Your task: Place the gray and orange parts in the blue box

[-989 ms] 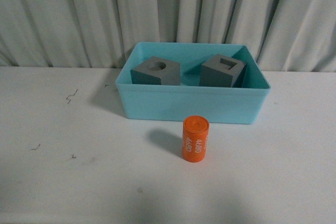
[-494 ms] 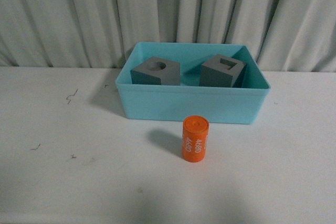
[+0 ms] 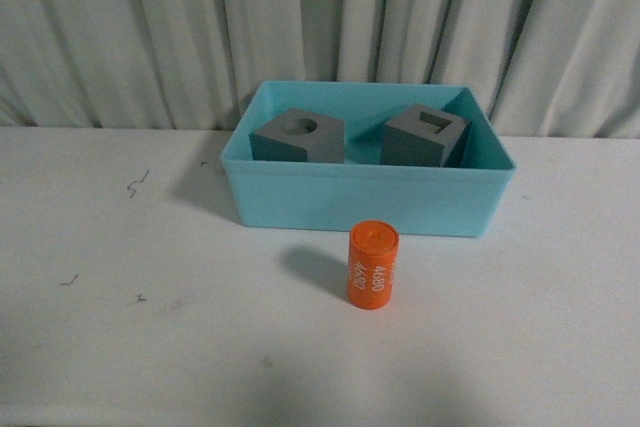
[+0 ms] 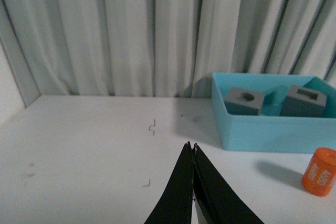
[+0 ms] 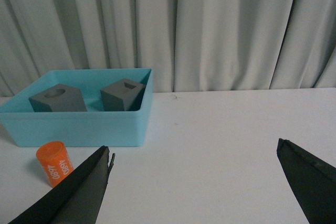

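A white desk (image 3: pixel 150 347) stands in front of a pale, pleated curtain (image 3: pixel 150 27). Toward the back of the desk, roughly centred in the front view, sits the blue box (image 3: pixel 368 202). It is light turquoise-blue plastic, rectangular, with low walls and a narrow rim.

Two matte gray cubes rest inside it, side by side with a gap between them. The gray cube with a round recess (image 3: pixel 297 137) is in the left half of the box, its recess on the top face. The gray cube with a square recess (image 3: pixel 425 137) is in the right half, turned so that one corner points forward, its recess also on top.

The orange cylinder (image 3: pixel 372 266) stands upright on the desk outside the box. It is just in front of the near wall, close to that wall's middle and not touching it. It is smaller than either cube, with a flat round top and white digits printed sideways down its side, which appear to read "4680". A soft shadow falls to its left.

A few small dark scuff marks (image 3: pixel 135 183) dot the left part of the desk.

In the left wrist view, the left jaws are pressed together at the tips and hold nothing, above bare desk well apart from the box. In the right wrist view, the right jaws are spread wide with nothing between them. The box and the cylinder lie ahead, apart from them.
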Motion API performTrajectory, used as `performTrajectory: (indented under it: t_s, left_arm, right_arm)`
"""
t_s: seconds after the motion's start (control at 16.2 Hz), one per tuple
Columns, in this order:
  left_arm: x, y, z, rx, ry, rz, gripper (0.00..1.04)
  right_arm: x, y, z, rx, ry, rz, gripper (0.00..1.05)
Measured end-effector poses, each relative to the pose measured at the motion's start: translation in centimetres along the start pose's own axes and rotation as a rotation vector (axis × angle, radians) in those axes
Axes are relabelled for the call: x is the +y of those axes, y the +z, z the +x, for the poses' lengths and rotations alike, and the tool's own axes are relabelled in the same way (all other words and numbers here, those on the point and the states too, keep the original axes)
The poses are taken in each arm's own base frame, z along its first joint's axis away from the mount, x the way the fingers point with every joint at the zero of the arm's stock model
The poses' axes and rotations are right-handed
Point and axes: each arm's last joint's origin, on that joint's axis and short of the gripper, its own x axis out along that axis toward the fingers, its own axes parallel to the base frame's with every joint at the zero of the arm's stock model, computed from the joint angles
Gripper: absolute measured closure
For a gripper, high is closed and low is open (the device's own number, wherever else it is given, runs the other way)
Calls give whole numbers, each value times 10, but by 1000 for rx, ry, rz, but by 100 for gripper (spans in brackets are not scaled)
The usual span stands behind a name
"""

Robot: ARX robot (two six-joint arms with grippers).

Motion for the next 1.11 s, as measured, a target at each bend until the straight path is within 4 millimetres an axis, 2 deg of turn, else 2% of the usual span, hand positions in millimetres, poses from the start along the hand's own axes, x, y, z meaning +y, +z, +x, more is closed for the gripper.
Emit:
performTrajectory:
  t_s: [0.12,0.19,0.56,0.68,0.74,0.87,0.93,0.99,1.05,1.11]
  left_arm:
    - [0,-4,0,27,-3,0,103]
    - [0,-3,0,20,-2,0,98]
    - [0,-4,0,22,-2,0,26]
    - [0,-4,0,22,-2,1,5]
    - [0,-4,0,22,-2,1,7]
    - [0,-4,0,22,-2,1,7]
    - [0,-4,0,23,0,1,7]
    - [0,-4,0,22,-6,1,7]
    - [0,-4,0,22,-2,1,7]
    - [0,-4,0,22,-2,1,7]
  right_arm:
    - [0,0,0,-1,0,0,6]
    - [0,0,0,-1,0,0,6]
    - [0,0,0,-1,0,0,6]
    - [0,0,0,-1,0,0,6]
    - [0,0,0,-1,0,0,6]
    - [0,0,0,-1,0,0,6]
    - [-1,-2,-1,197,79,10,6]
    - [-5,3,8,426,167,47,6]
    - [-10,12,22,469,255,52,6]
    - [-13,24,39,443,363,16,6]
